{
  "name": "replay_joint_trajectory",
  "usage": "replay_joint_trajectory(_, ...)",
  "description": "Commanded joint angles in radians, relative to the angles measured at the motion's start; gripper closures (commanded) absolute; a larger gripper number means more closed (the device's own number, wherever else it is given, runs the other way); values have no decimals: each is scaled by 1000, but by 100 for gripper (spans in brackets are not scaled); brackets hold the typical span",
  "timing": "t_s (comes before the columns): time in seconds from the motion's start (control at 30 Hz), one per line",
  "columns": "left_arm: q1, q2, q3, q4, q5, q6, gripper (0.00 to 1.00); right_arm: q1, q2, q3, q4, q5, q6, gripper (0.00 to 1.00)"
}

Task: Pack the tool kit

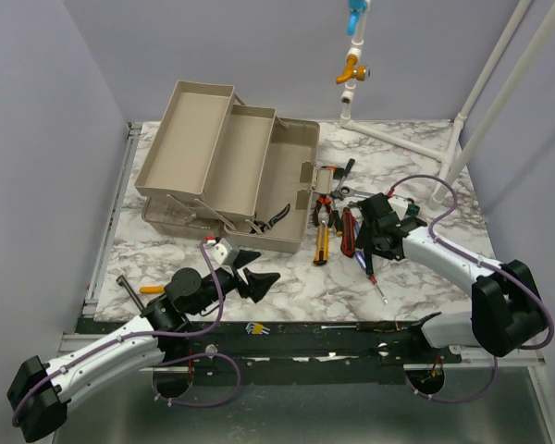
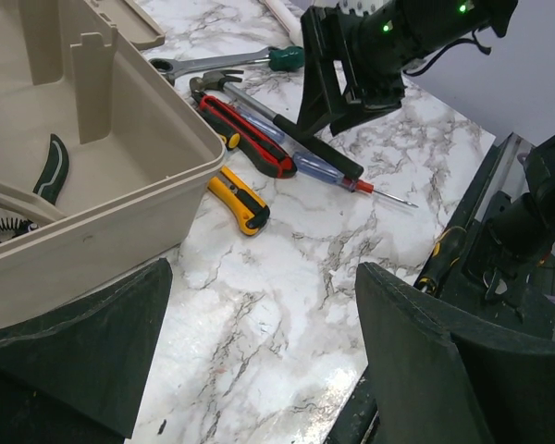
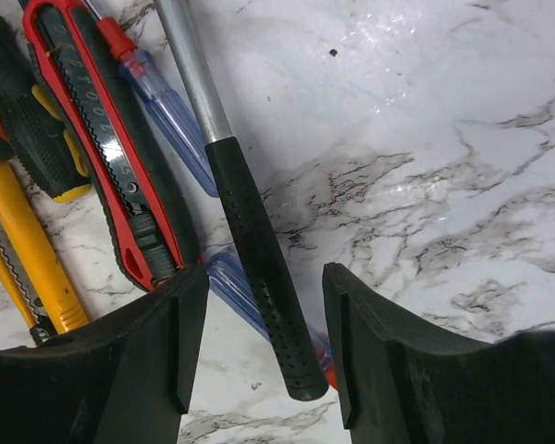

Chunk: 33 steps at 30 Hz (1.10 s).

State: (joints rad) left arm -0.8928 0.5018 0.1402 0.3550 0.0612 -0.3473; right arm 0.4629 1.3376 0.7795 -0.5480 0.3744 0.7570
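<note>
Two spread right fingers (image 3: 416,370) straddle the hammer handle (image 3: 254,268), blue screwdriver (image 3: 171,120) crossing beneath, red knife (image 3: 106,153) just beside

Bright, even overhead light washes the white marble-patterned tabletop (image 1: 296,277), leaving only soft shadows beside the open beige plastic toolbox (image 1: 291,176). Marble glares palely in the right wrist view; the right gripper (image 3: 264,305) shows dark, softly blurred black fingers (image 3: 120,370).

Beige toolbox (image 1: 291,162), red-and-black knife (image 3: 106,153), white table (image 1: 416,157) veined grey.

Lab cell — blank walls (image 1: 37,139), marble-print tabletop (image 1: 296,287)
</note>
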Motion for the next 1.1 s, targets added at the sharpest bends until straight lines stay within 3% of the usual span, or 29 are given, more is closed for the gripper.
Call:
replay_joint_trajectory(0.0, -7, -8, 5, 32, 19, 7, 17, 0, 36, -32, 79, -41, -22, 41)
replay_joint_trajectory(0.3, -6, -15, 5, 27, 17, 10, 17, -1, 98, -83, 136, -3, 5, 45)
replay_joint_trajectory(0.53, -6, -33, -2, 24, 9, 13, 17, 0, 46, -83, 144, 10, -7, 72)
replay_joint_trajectory(0.63, -7, -33, -1, 21, 7, 14, 17, 0, -18, -73, 144, -4, -32, 91)
replay_joint_trajectory(0.7, -7, -34, -1, 21, 6, 14, 17, 0, -50, -56, 135, -14, -45, 99)
replay_joint_trajectory(0.9, -6, -41, -3, 21, 3, 16, 17, 0, -113, 43, 55, -37, -104, 99)
replay_joint_trajectory(1.07, -6, -50, -5, 24, 3, 19, 17, 1, -241, 68, 214, -343, -209, 99)
